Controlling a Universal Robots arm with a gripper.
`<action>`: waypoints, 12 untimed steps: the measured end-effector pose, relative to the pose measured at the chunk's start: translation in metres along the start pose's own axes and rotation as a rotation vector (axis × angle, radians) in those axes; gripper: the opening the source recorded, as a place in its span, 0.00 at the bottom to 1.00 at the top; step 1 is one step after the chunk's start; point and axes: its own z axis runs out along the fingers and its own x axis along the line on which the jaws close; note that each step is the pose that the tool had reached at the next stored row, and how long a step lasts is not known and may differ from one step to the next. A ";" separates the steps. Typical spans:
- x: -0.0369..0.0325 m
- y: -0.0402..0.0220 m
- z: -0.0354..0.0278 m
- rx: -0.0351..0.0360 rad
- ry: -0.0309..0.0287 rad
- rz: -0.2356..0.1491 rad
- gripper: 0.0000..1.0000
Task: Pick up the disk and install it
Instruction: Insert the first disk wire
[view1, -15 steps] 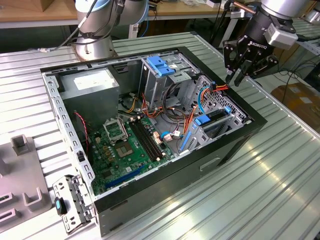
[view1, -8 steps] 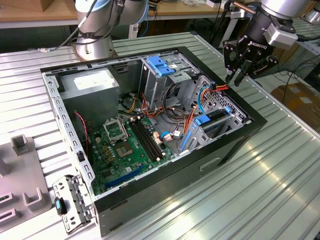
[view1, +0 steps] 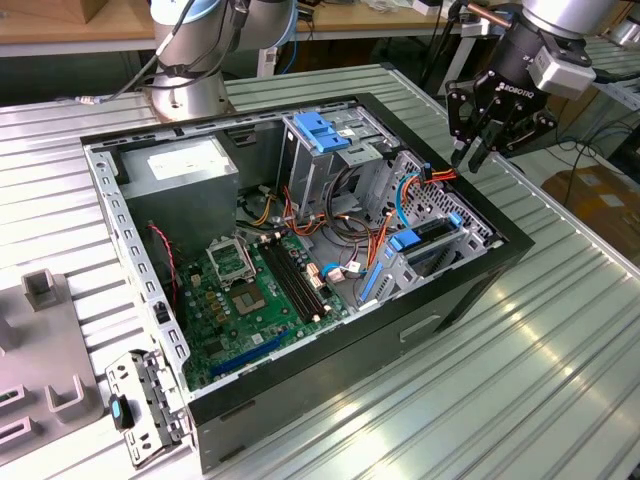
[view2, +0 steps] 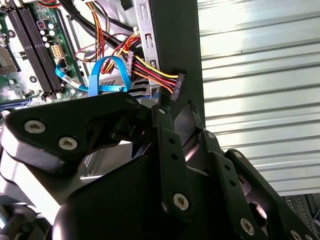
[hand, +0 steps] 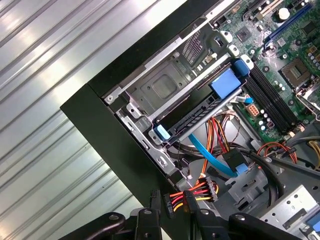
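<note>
Gripper (view1: 478, 152) hovers above the open computer case (view1: 470, 290), at its edge on the exterior view's right; fingers slightly parted, nothing held. Disk (hand: 200, 107) sits in the drive bay at the case corner, blue rails showing. Loose power connector (hand: 192, 195) lies close under the fingertips. No disk label readable.

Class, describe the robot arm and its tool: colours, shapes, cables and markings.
The tool is matt black, with jointed metal fingers fastened by silver screws and white lettering on its body. The arm has silver-grey round joints with pale blue caps, and black cables run along it.
</note>
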 end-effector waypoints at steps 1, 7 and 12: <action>0.0000 0.0000 0.0002 -0.0001 -0.0001 -0.007 0.32; 0.0002 0.0000 0.0048 -0.0018 -0.0022 -0.121 0.32; -0.0023 -0.0034 0.0171 -0.0021 -0.0025 -0.145 0.32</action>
